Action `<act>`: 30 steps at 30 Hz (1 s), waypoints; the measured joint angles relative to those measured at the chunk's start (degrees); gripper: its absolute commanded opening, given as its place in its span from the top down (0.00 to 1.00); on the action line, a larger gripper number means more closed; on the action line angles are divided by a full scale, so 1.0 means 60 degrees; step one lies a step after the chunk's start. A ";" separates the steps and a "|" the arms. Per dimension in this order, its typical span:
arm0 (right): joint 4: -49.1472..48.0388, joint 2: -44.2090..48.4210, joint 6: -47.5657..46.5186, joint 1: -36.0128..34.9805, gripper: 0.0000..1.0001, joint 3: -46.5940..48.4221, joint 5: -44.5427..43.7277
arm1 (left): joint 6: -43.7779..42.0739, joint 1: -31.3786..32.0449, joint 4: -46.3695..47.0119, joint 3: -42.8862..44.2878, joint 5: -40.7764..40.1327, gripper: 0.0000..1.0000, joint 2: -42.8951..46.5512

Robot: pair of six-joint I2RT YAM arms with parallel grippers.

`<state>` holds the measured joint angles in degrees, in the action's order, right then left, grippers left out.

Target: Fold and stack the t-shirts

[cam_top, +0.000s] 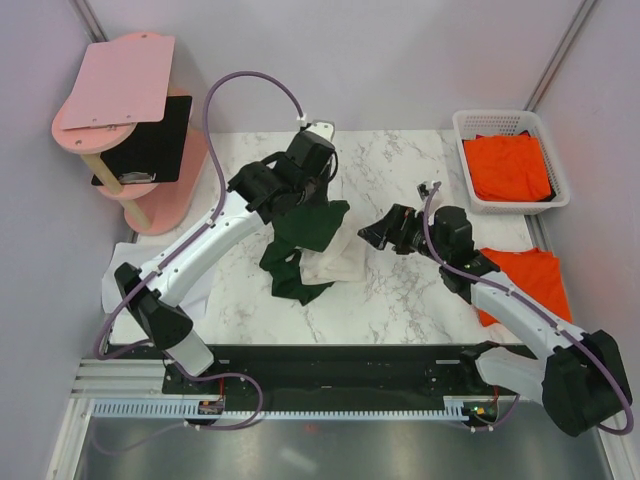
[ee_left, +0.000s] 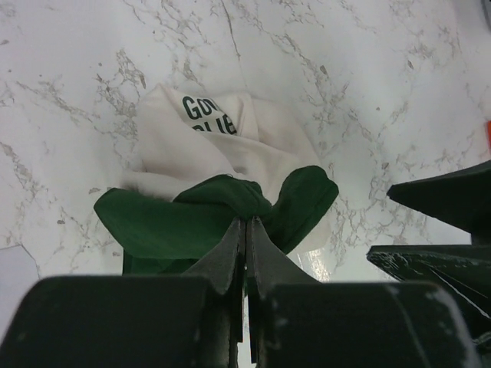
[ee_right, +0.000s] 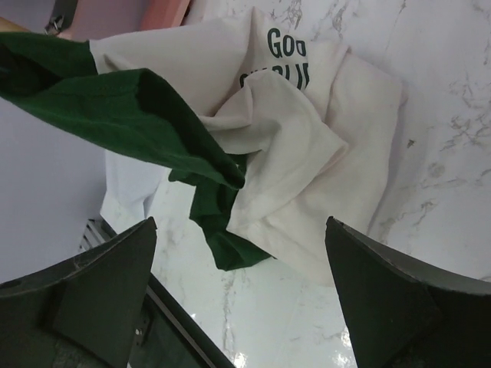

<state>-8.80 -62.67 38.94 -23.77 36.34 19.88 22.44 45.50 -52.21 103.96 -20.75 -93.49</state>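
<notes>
The cream-white t-shirt with dark green sleeves hangs crumpled at the table's middle, its lower part resting on the marble. My left gripper is shut on its green cloth and holds it up. In the right wrist view the shirt shows its cream body with green print and a green sleeve stretched up to the left. My right gripper is open and empty, just right of the shirt, apart from it. An orange t-shirt lies flat at the right edge under my right arm. Another orange shirt lies in the basket.
A white plastic basket stands at the back right. A pink two-tier stand with a black board is at the back left. White paper sheets lie at the left edge under my left arm.
</notes>
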 measured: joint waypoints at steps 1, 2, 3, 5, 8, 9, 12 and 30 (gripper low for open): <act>-0.0280 -0.0127 0.0233 0.0007 0.02 -0.0109 0.0011 | 0.0033 0.0004 0.0025 -0.0033 0.0073 0.98 0.0000; -0.0605 -0.0335 0.0506 0.0007 0.02 -0.0200 0.0073 | 0.0073 0.0022 0.0036 -0.0062 0.0113 0.98 0.0022; -0.0925 -0.0565 0.0750 0.0007 0.02 -0.0240 0.0164 | 0.0109 0.0029 0.0087 -0.0124 0.0171 0.98 0.0044; -0.1530 -0.1013 0.1115 0.0007 0.02 -0.0259 0.0335 | 0.0160 0.0033 0.0244 -0.0379 0.0240 0.98 0.0106; -0.2189 -0.1348 0.1351 -0.0022 0.02 -0.0262 0.0543 | 0.0240 0.0044 0.0335 -0.0816 0.0313 0.98 0.0120; -0.2361 -0.1384 0.1359 -0.0044 0.02 -0.0259 0.0590 | 0.0270 0.0044 0.0346 -0.0962 0.0331 0.98 0.0109; -0.2830 -0.1392 0.1315 -0.0153 0.02 -0.0259 0.0721 | 0.0342 0.0044 0.0379 -0.1209 0.0470 0.98 0.0073; -0.3891 -0.2641 0.0463 -0.1304 0.02 0.0193 0.1304 | 0.0364 0.0044 0.0645 -0.0594 0.0484 0.98 -0.0794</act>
<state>-32.14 -78.52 41.71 -31.59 37.50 27.70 24.62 45.76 -48.34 100.40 -17.85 -98.26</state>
